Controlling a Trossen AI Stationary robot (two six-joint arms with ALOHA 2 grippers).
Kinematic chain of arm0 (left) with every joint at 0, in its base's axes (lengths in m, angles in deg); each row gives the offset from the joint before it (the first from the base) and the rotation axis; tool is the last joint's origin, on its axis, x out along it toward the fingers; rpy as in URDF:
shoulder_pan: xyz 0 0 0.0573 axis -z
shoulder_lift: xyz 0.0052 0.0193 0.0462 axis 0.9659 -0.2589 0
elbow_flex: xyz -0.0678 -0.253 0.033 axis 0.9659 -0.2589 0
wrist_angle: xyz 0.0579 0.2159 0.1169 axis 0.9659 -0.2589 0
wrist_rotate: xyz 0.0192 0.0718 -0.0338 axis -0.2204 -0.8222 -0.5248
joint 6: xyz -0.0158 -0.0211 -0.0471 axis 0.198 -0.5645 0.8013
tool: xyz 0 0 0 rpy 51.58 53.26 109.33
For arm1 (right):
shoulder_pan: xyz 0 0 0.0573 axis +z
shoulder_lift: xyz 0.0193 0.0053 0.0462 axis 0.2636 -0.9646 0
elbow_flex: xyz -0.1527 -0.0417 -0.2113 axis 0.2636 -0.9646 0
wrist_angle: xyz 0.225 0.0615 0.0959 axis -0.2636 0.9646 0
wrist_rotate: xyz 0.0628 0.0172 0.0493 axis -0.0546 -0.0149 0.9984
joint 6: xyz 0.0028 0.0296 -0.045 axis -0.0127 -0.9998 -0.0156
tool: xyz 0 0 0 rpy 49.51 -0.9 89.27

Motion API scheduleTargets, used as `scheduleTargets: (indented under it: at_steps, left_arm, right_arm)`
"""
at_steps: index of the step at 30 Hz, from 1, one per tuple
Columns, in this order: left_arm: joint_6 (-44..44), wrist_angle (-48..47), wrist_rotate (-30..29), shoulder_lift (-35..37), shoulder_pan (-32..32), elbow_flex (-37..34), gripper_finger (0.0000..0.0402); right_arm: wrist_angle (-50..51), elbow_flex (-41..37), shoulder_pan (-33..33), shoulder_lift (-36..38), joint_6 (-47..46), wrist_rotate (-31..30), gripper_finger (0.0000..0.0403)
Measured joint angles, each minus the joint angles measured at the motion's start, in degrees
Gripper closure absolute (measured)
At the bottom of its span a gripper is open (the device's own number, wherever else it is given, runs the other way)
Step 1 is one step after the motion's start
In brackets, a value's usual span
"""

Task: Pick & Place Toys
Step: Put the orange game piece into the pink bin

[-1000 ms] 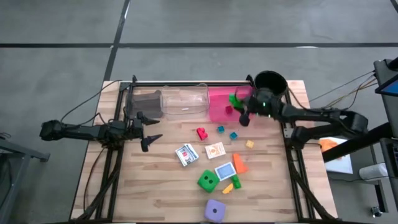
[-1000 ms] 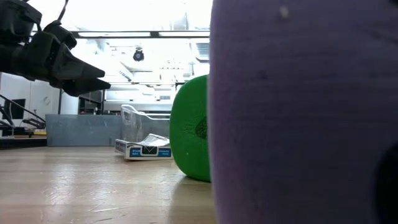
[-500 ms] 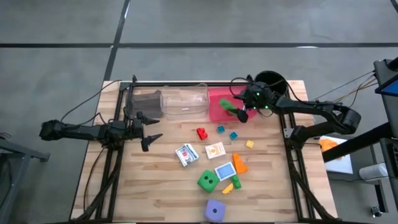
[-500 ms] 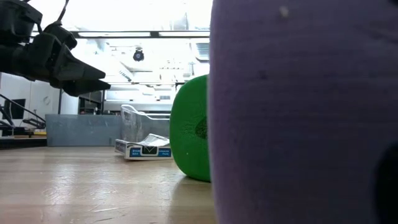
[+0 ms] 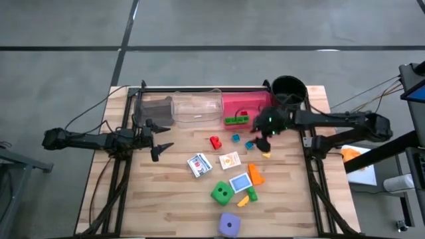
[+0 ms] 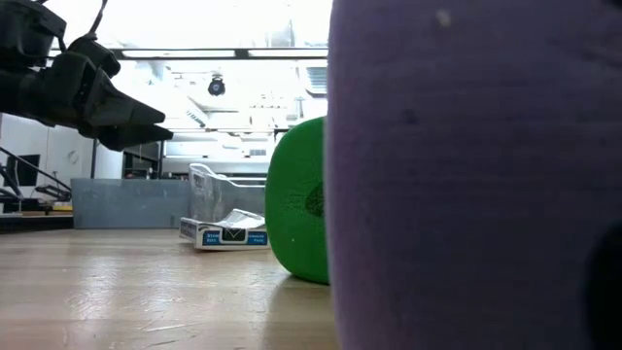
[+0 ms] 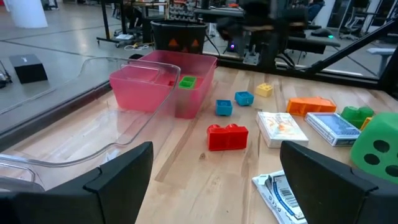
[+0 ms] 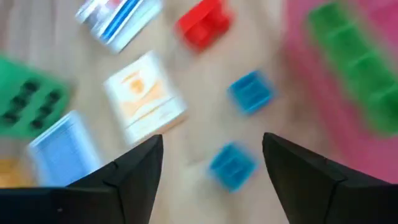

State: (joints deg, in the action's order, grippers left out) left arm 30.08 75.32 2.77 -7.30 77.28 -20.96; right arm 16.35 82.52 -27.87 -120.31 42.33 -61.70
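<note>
Wooden tabletop (image 5: 166, 192), seen from above: the right end effector (image 5: 264, 131) hangs with its fingers spread and empty just in front of the pink tray (image 5: 242, 105), over the two teal bricks (image 5: 236, 138). A green brick (image 5: 234, 121) lies at the tray's front edge (inside it in the left wrist view). Red brick (image 5: 214, 141), cards (image 5: 230, 160), and green die (image 5: 221, 193) lie scattered nearby. The left end effector (image 5: 161, 138) waits wide open at the left side.
</note>
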Motion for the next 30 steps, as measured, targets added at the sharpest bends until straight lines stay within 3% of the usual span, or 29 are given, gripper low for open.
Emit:
scheduleTargets:
  at_steps: [7,12,18,30]
  left_arm:
    - [0.22,0.02,0.00,-0.02,0.00,0.00,0.0051]
    - [0.36,0.00,0.02,-0.02,0.00,0.00,0.0051]
    - [0.32,0.00,0.02,-0.02,0.00,0.00,0.0051]
    - [-0.12,0.00,0.02,-0.02,0.00,0.00,0.0051]
  right_arm:
    - [3.98,-0.08,17.32,-0.16,-19.00,-8.56,0.0133]
    - [4.16,0.25,25.45,-2.67,-30.21,-12.88,0.0133]
    - [4.08,1.30,28.11,-7.46,-37.66,-13.60,0.0133]
    - [5.61,7.57,28.14,-21.85,-37.43,-11.99,0.0133]
